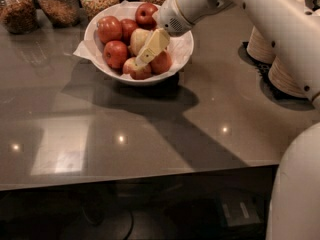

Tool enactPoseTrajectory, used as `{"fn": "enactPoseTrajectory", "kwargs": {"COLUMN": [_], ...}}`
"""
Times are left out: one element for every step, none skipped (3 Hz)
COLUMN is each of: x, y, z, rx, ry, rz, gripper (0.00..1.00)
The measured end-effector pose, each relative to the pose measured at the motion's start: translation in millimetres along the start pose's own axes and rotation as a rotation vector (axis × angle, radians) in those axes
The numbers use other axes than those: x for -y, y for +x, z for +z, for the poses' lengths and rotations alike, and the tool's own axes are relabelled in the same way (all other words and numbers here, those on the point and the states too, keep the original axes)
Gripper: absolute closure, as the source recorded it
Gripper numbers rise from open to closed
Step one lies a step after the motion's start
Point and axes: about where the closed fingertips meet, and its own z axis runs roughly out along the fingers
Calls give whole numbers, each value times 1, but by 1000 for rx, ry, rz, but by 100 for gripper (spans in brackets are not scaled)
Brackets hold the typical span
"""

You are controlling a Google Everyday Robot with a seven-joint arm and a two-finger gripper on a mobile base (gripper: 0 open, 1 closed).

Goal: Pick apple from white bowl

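The white bowl, lined with crinkled white paper, stands at the back middle of the grey table. It holds several red apples, among them one at the left, one at the back and one at the front. A paler apple lies in the middle. My gripper reaches into the bowl from the upper right. Its tip is low among the middle and front apples, against the pale apple and a front apple.
Several glass jars of grains and nuts line the back edge behind the bowl. Stacks of beige disposable bowls stand at the right, under my arm. The table's front edge runs across below. My white body fills the lower right corner.
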Motion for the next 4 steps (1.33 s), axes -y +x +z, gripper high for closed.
{"fn": "enactPoseTrajectory", "kwargs": {"x": [-3,-2,-2,0], "y": [4,6,6,5], "z": [14,22,23,20], "rx": [-8,-13,-13,-6], "ry": [-24,-32,-33,-24], "rz": [10,16,17,21], "gripper": [13,35,50,69]}}
